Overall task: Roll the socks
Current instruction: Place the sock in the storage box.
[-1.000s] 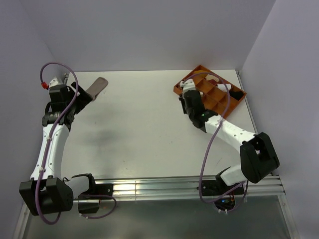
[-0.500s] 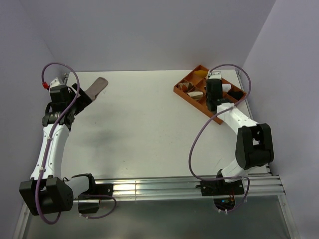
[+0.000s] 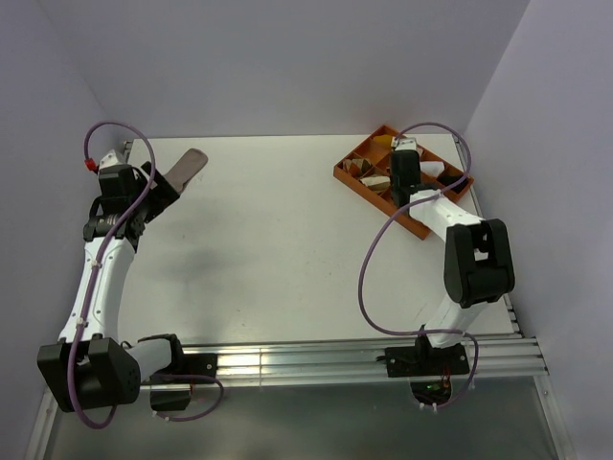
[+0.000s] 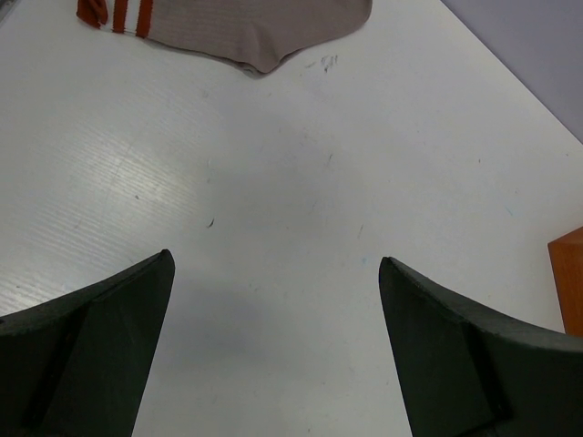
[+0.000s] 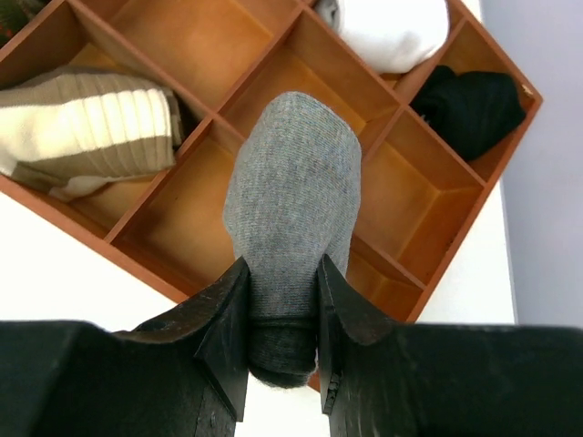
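Note:
My right gripper (image 5: 282,264) is shut on a grey sock (image 5: 291,200) bunched into a thick roll, its dark cuff end between the fingers. It hangs over the middle compartments of the orange divided tray (image 5: 182,41) at the table's far right (image 3: 356,188). The pinkish-tan sock (image 4: 246,27), with red and white cuff stripes, lies flat at the far left (image 3: 189,165). My left gripper (image 4: 275,259) stands wide open over bare table just short of that sock, holding nothing. In the top view it is at the far left (image 3: 158,187).
Other tray compartments hold a cream striped bundle (image 5: 91,123), a white bundle (image 5: 392,32) and a black bundle (image 5: 469,100). Pale walls close in the table at the back and both sides. A metal rail (image 3: 316,359) runs along the near edge.
The right arm has swung to the right, from the tray's left corner to over its middle, carrying the grey sock. The left arm has stayed in place, jaws wide.

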